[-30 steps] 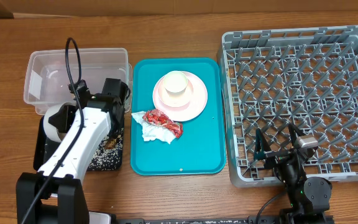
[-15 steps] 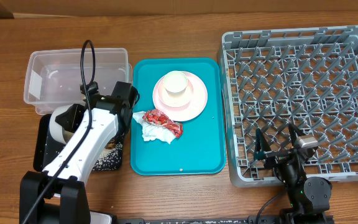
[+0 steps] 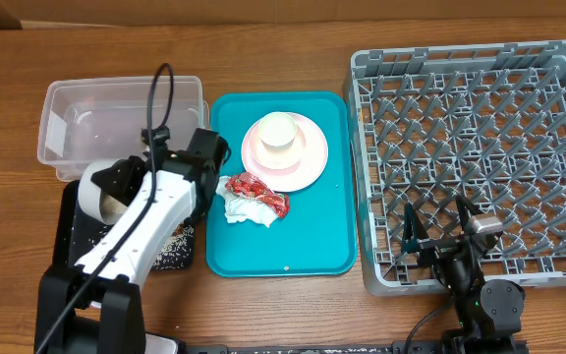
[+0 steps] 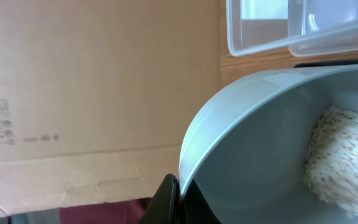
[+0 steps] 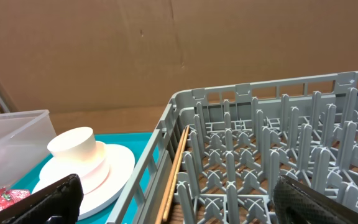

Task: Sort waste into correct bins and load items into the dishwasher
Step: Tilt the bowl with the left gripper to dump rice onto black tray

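Bowl [image 4: 260, 112] of rice [image 4: 344, 162] clamped in left pincer [image 4: 178, 198] | right pincer [image 5: 179, 202] apart, at rack [image 5: 260, 149] | tub [image 4: 272, 28] beside

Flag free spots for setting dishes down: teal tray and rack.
Teal tray: bare along its near edge below the napkin and wrapper, and right of the plate. Dish rack: no dishes on pegs. Crowded: tray's left edge, under the arm whose left gripper holds the bowl.
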Robot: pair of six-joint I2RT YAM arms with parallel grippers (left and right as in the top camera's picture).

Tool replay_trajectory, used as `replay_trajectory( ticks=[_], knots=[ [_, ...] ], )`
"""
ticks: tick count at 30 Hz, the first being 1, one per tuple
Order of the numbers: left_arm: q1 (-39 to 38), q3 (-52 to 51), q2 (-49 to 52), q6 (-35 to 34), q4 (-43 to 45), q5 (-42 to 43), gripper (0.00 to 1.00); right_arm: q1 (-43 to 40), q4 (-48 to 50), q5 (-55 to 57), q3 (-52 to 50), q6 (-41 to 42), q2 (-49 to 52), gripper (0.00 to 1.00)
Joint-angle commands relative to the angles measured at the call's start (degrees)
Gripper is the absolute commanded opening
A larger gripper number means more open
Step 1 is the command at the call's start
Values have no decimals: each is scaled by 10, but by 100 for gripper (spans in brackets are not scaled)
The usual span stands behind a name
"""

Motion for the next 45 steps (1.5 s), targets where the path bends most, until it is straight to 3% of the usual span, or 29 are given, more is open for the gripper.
replay_trajectory(
  ticks=[1, 8, 17, 19, 21, 24, 35, 41, 45],
  knots=[
    [-8, 14, 5, 27, 5, -27, 4, -2, 3, 1, -6, 0, -6, 100],
    [-54, 14, 5, -10, -24, -28, 4, -2, 3, 1, -6, 0, -6, 100],
    [-10, 14, 8, -35, -41, -10, 4, -2, 3, 1, -6, 0, -6, 100],
    [-11, 14, 8, -7, -59, -13, 4, -2, 3, 1, -6, 0, -6, 100],
    [-24, 14, 4, -48, -49, -31, 4, -2, 3, 1, -6, 0, -6, 100],
    [-27, 14, 4, 9, -34, -18, 4, -2, 3, 1, -6, 0, -6, 100],
    [-62, 14, 4, -22, -36, -24, 4, -2, 3, 1, -6, 0, -6, 100],
    [-31, 14, 4, -46, -40, 20, 4, -2, 3, 1, -6, 0, -6, 100],
    [-26, 15, 4, -45, -52, -17, 4, -2, 3, 1, -6, 0, -6, 100]
  ],
)
